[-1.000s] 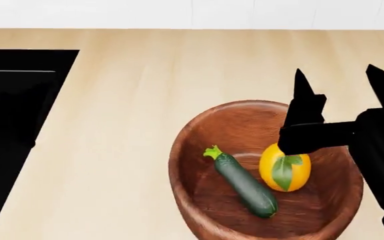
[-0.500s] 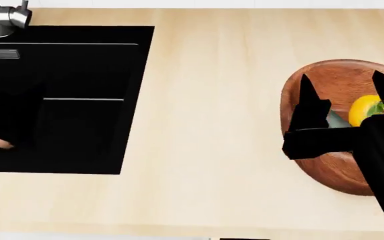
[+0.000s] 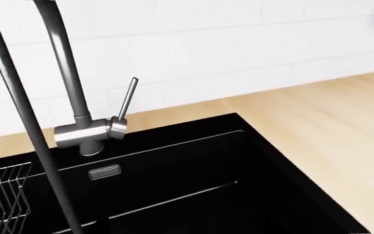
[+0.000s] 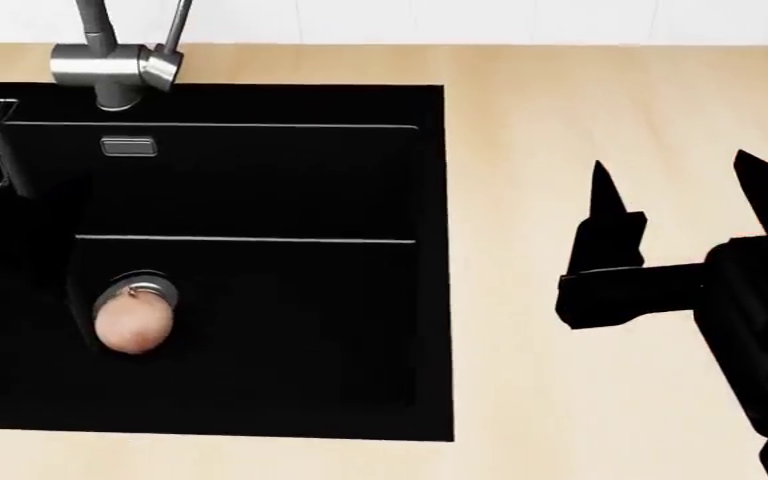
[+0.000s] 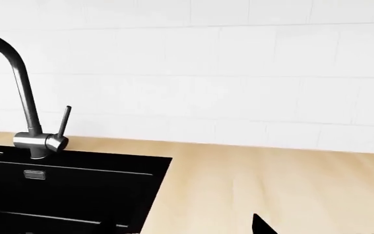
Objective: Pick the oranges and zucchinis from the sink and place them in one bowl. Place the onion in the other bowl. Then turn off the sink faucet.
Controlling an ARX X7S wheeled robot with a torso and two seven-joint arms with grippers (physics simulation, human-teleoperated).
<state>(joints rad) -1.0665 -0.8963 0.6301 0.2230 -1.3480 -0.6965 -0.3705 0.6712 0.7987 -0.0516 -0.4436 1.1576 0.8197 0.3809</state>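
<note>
Now the onion (image 4: 132,325) is sitting by the sink (image 4: 357,330) drain.
The right gripper (image 4: 678,190) is hovering over the countertop (image 4: 558,100), fingers spread, holding nothing.

Head looks down; both wrist views face the shared sink faucet (image 4: 115,68).

bowl gone from view, onion (image 4: 133,326) revealed

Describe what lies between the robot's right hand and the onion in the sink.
In the head view, bare wooden countertop, then the sink's right rim and empty black floor separate the open right hand from the onion, which rests by the drain.
</note>
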